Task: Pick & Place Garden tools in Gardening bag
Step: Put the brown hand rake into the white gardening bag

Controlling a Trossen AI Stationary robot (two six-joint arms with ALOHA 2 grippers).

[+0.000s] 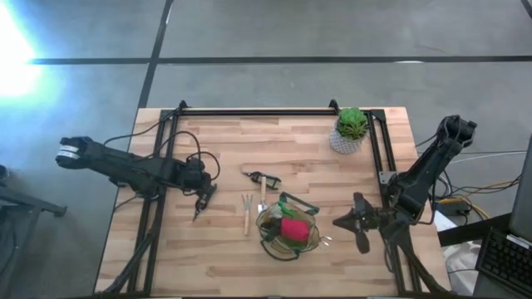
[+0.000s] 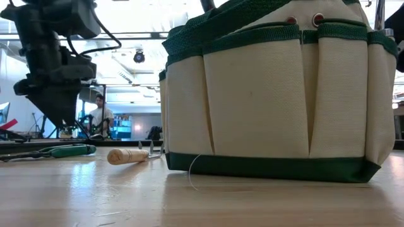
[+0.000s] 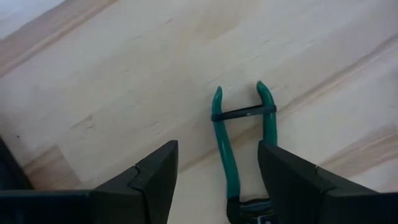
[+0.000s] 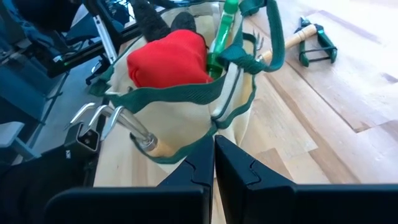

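A: Start at the left of the desk (image 1: pixel 332 257). What is the left gripper (image 1: pixel 199 208) doing?

B: It hangs low over the bare wood, left of the tools. Its fingers (image 3: pixel 149 180) stand well apart and hold nothing. Its wrist view shows the green-handled pruners (image 3: pixel 239 134) lying flat on the desk between and just beyond the two fingers, a dark loop joining the handles near their tips.

A: Do the fingers touch the pruners?

B: No, they hang clear of them.

A: Next along?

B: A wooden-handled fork (image 1: pixel 247 213) lies on the desk a little right of that gripper, tines pointing away from the front edge. A second wooden-handled tool (image 1: pixel 263 198) lies just right of it, its lower end at the bag's rim.

A: And the gardening bag (image 1: pixel 288 230)?

B: It sits near the middle of the desk towards the front, cream fabric with green trim and outer pockets. Inside is a red glove-like item (image 4: pixel 168 59) and a green spray bottle (image 4: pixel 222 34). A small metal rake (image 4: pixel 102 118) sticks out of a side pocket.

A: The right gripper (image 1: pixel 339 222)?

B: It waits just right of the bag, fingers (image 4: pixel 239 177) pressed together, empty. A potted plant (image 1: pixel 351 129) stands at the far right of the desk.
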